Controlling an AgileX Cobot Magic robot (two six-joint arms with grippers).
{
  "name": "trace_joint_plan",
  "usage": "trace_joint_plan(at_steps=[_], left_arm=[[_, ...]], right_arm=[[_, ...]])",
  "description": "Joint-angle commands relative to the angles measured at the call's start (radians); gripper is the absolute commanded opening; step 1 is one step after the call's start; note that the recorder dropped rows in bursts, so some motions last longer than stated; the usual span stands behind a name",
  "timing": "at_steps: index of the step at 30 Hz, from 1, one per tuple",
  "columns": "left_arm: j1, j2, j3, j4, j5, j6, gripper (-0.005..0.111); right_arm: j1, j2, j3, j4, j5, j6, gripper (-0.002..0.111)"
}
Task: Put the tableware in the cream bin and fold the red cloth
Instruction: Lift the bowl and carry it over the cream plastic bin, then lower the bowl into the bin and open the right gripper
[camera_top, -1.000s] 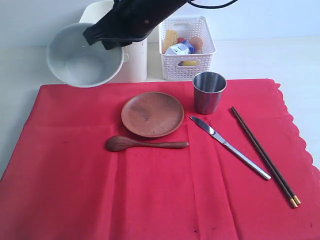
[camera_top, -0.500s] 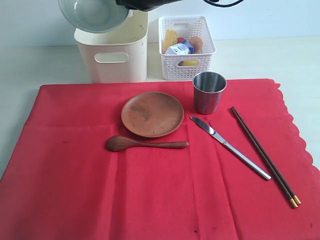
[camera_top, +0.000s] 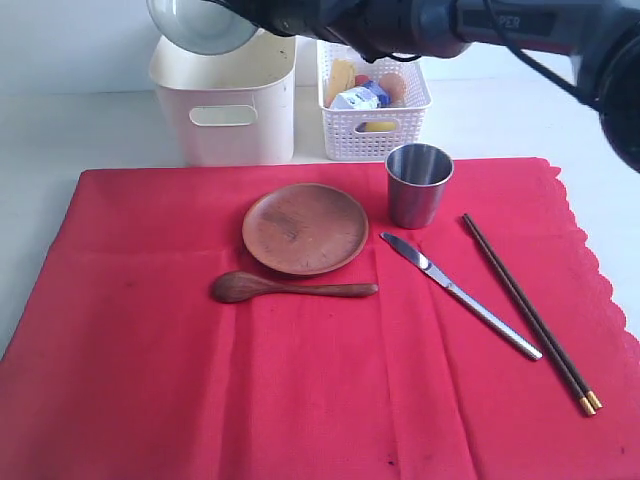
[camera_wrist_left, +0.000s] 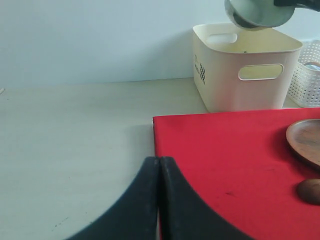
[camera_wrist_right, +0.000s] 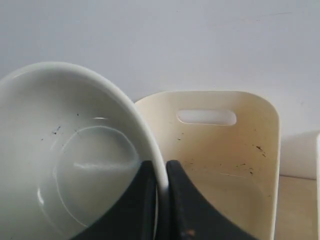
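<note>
**Right arm stretched across with its gripper clamped on a bowl rim; left gripper closed and raised**

In the exterior view the dark right arm (camera_top: 450, 25) enters from the right edge. It runs almost level along the top of the view, past the middle and over to the left side. The right gripper (camera_wrist_right: 161, 172) has its two black jaws pinched on the rim of the pale green-white round bowl (camera_wrist_right: 75, 150), one jaw inside the rim and one outside. The bowl hangs tilted from that grip. The left gripper (camera_wrist_left: 159, 165) has its black jaws pressed flat together with nothing between them, and it points forward, well above the pale counter (camera_wrist_left: 75, 125).
</note>
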Motion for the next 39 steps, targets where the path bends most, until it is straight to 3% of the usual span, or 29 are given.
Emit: trace_joint_plan(at_steps=[1,6,14,21,32,35,39], left_arm=[[0.001,-0.006,-0.001,-0.01,-0.003,-0.003,0.001],[0.001,-0.006,-0.001,-0.01,-0.003,-0.003,0.001],[0.001,-0.006,-0.001,-0.01,-0.003,-0.003,0.001],[0.001,-0.006,-0.001,-0.01,-0.003,-0.003,0.001],[0.001,-0.006,-0.001,-0.01,-0.003,-0.003,0.001],[0.001,-0.006,-0.001,-0.01,-0.003,-0.003,0.001],[0.001,-0.006,-0.001,-0.01,-0.003,-0.003,0.001]], right_arm=[[-0.002,0.052,-0.045,0.003,-0.043,-0.003,0.0],[-0.002,0.082,-0.045,-0.002,-0.078,-0.003,0.009],[-0.002,0.102,-0.045,-0.01,-0.104,-0.011,0.041],[-0.002,0.091,-0.045,-0.01,-0.056,-0.011,0.057],[-0.042,-0.06,-0.045,-0.082,0.294,-0.127,0.054],[-0.062,-0.105,-0.045,-0.167,0.421,-0.106,0.046],[-0.079,-0.17,-0.045,-0.346,0.591,-0.02,0.027]])
